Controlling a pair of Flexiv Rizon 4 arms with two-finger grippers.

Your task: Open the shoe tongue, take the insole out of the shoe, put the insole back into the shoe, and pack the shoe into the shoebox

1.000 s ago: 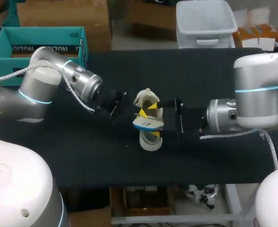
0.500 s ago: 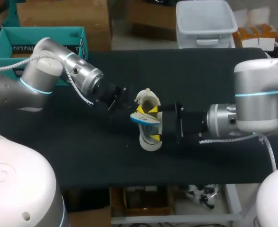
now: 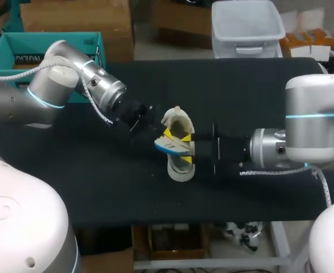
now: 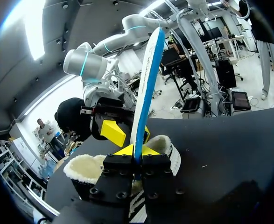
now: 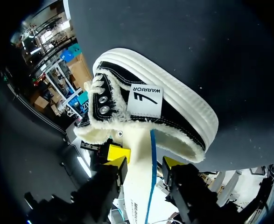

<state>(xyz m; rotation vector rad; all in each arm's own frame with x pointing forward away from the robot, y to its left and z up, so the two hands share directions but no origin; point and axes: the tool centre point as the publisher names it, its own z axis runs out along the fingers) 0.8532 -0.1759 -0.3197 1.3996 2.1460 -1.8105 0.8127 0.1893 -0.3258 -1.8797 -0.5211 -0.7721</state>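
A small black shoe [image 3: 179, 165] with cream fleece lining and a white sole lies at the table's middle. In the right wrist view the shoe [image 5: 151, 100] lies ahead of the fingers with its mouth toward them. A white insole with a blue edge [image 3: 169, 149] hangs over the shoe's opening. My left gripper [image 3: 165, 135] is shut on one end of it; in its own view the insole [image 4: 148, 84] stands on edge out of the left gripper [image 4: 137, 150]. My right gripper [image 3: 185, 149] comes in from the right. The insole [image 5: 144, 177] sits between the yellow tips of the right gripper [image 5: 145, 161], not yet gripped by them.
A teal shoebox [image 3: 47, 57] stands open at the table's back left corner, behind my left arm. The black tabletop [image 3: 240, 96] stretches to the back right and along the front edge.
My left gripper has carried the insole a little to the left over the shoe's mouth. The right gripper's fingers have drawn in around the insole.
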